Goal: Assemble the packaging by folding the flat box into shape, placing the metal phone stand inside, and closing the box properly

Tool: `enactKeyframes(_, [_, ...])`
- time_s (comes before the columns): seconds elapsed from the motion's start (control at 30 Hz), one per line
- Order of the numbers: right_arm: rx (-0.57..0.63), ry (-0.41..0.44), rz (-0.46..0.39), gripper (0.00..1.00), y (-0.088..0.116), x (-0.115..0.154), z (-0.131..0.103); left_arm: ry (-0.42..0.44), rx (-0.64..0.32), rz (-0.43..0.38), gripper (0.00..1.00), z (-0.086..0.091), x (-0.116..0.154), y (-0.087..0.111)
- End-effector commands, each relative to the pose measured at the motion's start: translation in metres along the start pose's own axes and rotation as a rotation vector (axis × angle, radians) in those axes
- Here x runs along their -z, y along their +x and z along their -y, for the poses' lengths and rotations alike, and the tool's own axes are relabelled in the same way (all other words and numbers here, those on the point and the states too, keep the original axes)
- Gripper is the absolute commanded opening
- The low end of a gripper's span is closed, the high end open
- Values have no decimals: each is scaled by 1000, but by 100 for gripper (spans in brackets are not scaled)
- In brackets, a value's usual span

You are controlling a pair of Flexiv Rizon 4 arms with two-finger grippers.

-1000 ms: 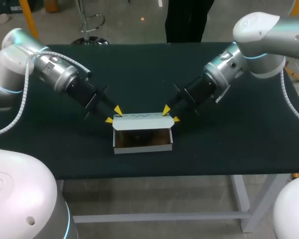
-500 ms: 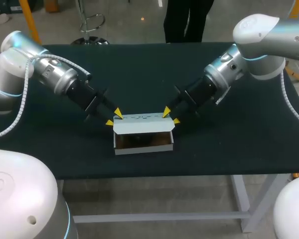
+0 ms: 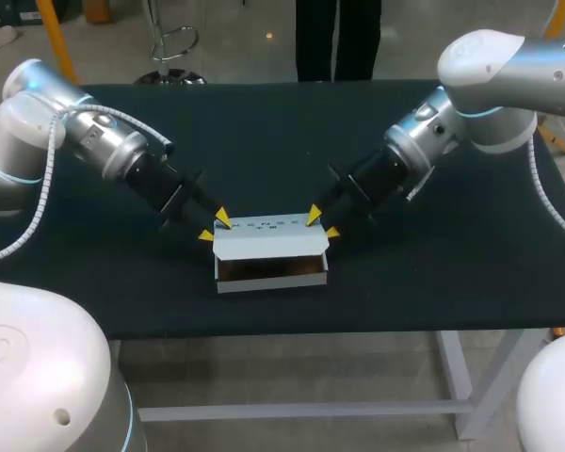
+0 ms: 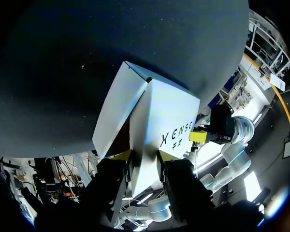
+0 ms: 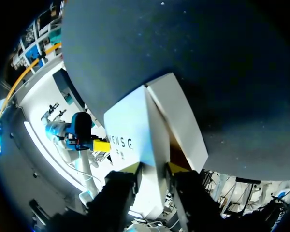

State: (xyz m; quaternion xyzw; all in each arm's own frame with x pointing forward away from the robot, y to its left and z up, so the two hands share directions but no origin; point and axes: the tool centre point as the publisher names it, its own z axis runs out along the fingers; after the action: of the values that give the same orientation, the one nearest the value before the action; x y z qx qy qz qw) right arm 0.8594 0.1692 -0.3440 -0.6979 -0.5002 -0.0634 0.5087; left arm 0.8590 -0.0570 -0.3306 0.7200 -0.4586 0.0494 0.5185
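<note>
The box [image 3: 271,271], set near the front edge of the counter [image 3: 264,132] with its long axis side to side, is pinched by its half-lowered lid [image 3: 268,235], whose left end is clamped by the left pincer [image 3: 214,226] and right end by the right pincer [image 3: 321,223], both equally near.
</note>
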Motion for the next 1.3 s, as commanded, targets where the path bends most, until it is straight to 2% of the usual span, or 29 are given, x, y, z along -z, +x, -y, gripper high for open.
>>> enactKeyframes(0.03, [-2, 5, 1, 36, -1, -4, -3, 0, 2, 1, 33, 2, -1, -1])
enactKeyframes(0.73, [-7, 1, 5, 39, -7, -5, -6, 3, -22, 48, 36, 3, -2, -9])
enactKeyframes(1.3, [26, -28, 22, 40, -7, -6, -8, 14, -36, 74, 44, 0, 2, -12])
